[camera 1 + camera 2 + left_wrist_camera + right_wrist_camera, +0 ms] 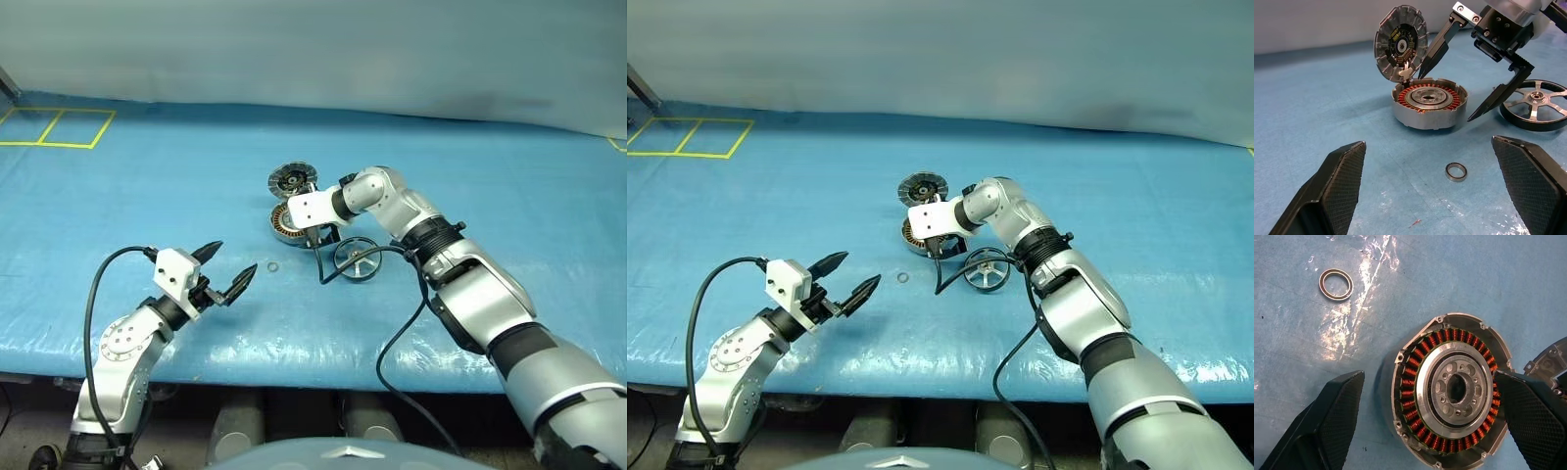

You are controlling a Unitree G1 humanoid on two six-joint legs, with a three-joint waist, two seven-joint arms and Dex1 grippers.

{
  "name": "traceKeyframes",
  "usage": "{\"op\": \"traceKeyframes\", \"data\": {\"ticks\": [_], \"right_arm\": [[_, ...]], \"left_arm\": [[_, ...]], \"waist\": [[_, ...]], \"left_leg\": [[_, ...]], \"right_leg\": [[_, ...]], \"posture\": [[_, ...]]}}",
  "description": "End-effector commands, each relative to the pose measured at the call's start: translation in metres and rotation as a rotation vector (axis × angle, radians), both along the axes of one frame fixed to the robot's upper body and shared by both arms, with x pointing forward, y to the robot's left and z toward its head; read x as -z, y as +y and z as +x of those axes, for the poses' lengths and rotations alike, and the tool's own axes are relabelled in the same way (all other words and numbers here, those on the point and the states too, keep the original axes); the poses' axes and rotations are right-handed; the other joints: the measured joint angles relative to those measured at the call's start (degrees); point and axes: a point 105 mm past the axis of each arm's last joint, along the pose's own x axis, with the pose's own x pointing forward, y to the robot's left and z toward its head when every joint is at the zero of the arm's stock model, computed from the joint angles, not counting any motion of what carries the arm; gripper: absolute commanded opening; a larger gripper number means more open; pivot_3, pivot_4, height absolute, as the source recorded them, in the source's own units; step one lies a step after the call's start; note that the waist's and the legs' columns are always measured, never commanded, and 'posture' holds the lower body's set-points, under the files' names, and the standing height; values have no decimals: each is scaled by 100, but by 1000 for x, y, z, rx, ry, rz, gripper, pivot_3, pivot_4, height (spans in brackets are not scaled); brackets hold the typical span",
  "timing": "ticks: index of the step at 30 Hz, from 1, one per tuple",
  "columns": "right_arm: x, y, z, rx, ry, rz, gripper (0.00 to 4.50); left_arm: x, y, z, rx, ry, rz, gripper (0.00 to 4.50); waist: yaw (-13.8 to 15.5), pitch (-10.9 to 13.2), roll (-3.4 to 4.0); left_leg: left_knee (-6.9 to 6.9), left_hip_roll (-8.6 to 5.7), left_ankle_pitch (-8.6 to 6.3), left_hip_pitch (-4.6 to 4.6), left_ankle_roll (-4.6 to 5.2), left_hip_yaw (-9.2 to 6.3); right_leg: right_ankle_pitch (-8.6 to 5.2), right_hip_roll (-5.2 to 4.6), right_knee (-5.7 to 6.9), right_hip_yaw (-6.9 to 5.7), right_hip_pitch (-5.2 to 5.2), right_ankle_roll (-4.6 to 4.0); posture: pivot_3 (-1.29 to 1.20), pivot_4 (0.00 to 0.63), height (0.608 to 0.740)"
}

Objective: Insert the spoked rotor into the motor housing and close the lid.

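Note:
The motor housing (1449,391), a silver cylinder with copper windings around a hub, sits open on the blue mat. Its lid (1400,46), a grey disc with a striped rim, stands tilted up at the housing's far edge. The spoked rotor (355,259) lies flat on the mat just to the right of the housing. My right gripper (1445,98) hangs open over the housing and points down, one finger on each side, holding nothing. My left gripper (235,261) is open and empty, nearer to me on the left, facing the housing.
A small plain washer ring (272,267) lies on the mat between my left gripper and the housing. The blue mat (147,186) stretches wide on all sides, with yellow tape squares (59,127) at the far left. The table's front edge runs just below my left arm.

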Motion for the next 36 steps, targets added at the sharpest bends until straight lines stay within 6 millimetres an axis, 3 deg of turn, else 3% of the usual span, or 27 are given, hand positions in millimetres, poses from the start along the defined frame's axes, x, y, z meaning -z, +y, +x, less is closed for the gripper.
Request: {"op": "traceKeyframes", "data": {"ticks": [1,11,14,17,18,22,28,36], "right_arm": [[1,0,0,7,4,-6,4492],[20,-5,3,76,61,-33,4492],[22,-6,1,69,78,-38,3888],[25,-5,-2,56,80,-29,2934],[27,-5,-6,44,102,-30,2934],[31,-5,-12,36,121,-6,2088],[27,-4,-28,48,131,106,2087],[40,-14,-72,81,182,155,2087]], "left_arm": [[-14,-5,-1,26,-60,12,4500],[-14,-3,-3,15,-60,15,4500],[-14,-2,-4,7,-61,16,4500],[-14,0,-4,-2,-61,17,4500],[-14,2,-4,-6,-61,18,4500],[-15,5,-4,-14,-63,22,4500],[-15,5,-5,-14,-61,25,4500],[-13,5,-5,1,-44,34,4500]], "waist": [[-1,0,0],[-54,-1,-1],[-54,-1,-1],[-46,-2,-1],[-42,-3,-2],[-42,-5,-3],[-41,-7,-5],[9,-12,-9]], "left_leg": [[0,0,0,0,0,0],[0,0,1,13,-2,0],[1,0,4,15,-5,0],[2,0,6,16,-7,-1],[2,0,6,16,-8,-2],[0,-1,5,16,-8,-3],[-1,0,5,16,-8,-4],[0,0,6,18,-8,-5]], "right_leg": [[0,0,0,0,0,0],[0,0,5,0,10,-1],[0,0,10,1,11,-1],[-1,0,14,1,11,-1],[-1,0,14,1,11,-1],[-1,0,13,0,11,-1],[-1,1,14,0,11,-1],[-3,2,16,-1,14,-1]], "posture": [[0,150,740],[0,150,740],[0,150,740],[0,150,740],[0,150,740],[0,150,740],[0,150,740],[0,150,740]]}}
